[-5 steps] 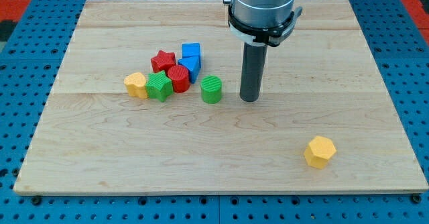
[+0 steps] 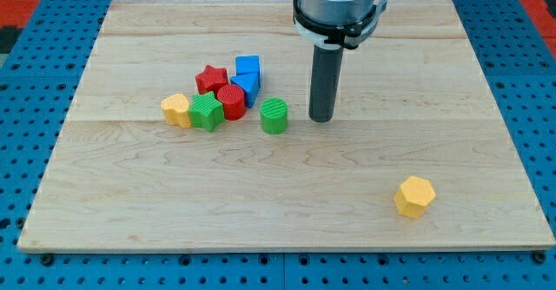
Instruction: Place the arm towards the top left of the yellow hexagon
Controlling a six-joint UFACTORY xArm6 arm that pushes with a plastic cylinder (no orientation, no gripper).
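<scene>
The yellow hexagon (image 2: 414, 195) lies alone at the view's lower right of the wooden board (image 2: 130, 194). My tip (image 2: 321, 118) rests on the board near the middle, well up and to the left of the hexagon. It stands just right of the green cylinder (image 2: 274, 115), with a small gap between them.
A cluster sits left of the tip: a red star (image 2: 211, 79), a red cylinder (image 2: 231, 102), a blue cube (image 2: 248, 67), a blue block (image 2: 246, 87), a green star (image 2: 207, 112) and a yellow block (image 2: 176, 109) at its left end.
The arm and tip have moved slightly toward the view's top. No block has moved.
</scene>
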